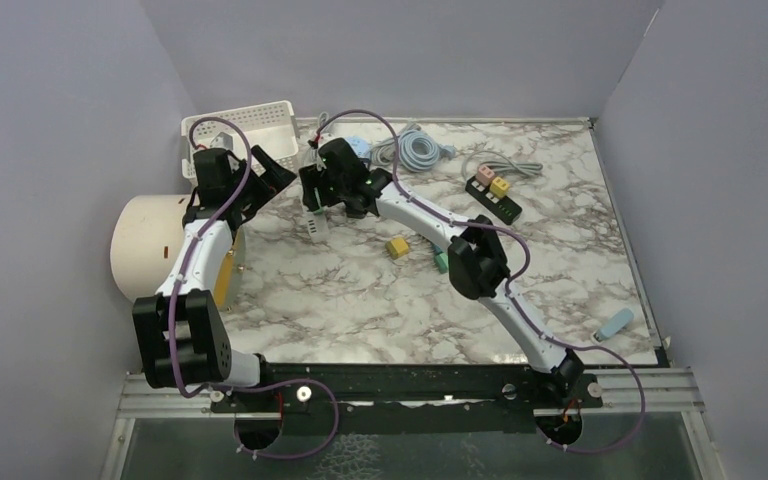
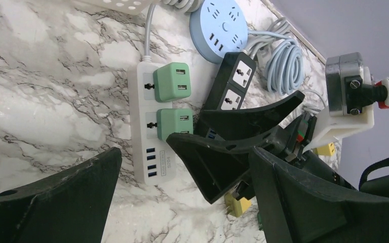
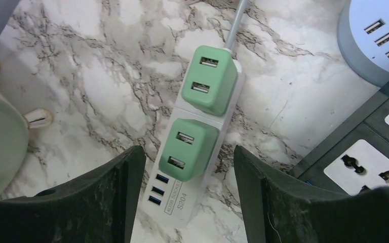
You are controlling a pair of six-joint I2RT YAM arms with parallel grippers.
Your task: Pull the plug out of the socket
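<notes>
A white power strip [image 3: 202, 152] lies on the marble table with two green plugs in its sockets, the far plug [image 3: 210, 78] and the near plug [image 3: 187, 149]. My right gripper [image 3: 186, 164] is open just above the strip's near end, one finger on each side of the near green plug, not touching it. The strip [image 2: 154, 126] and both plugs also show in the left wrist view, with the right gripper's black fingers [image 2: 218, 162] beside them. My left gripper [image 2: 185, 162] is open and empty, hovering left of the strip [image 1: 315, 225].
A black socket strip [image 2: 235, 83] and a round blue hub [image 2: 218, 23] lie right of the white strip. A white basket [image 1: 250, 125] and a white cylinder [image 1: 150, 240] stand at the left. Loose yellow [image 1: 397, 247] and green [image 1: 441, 262] plugs lie mid-table.
</notes>
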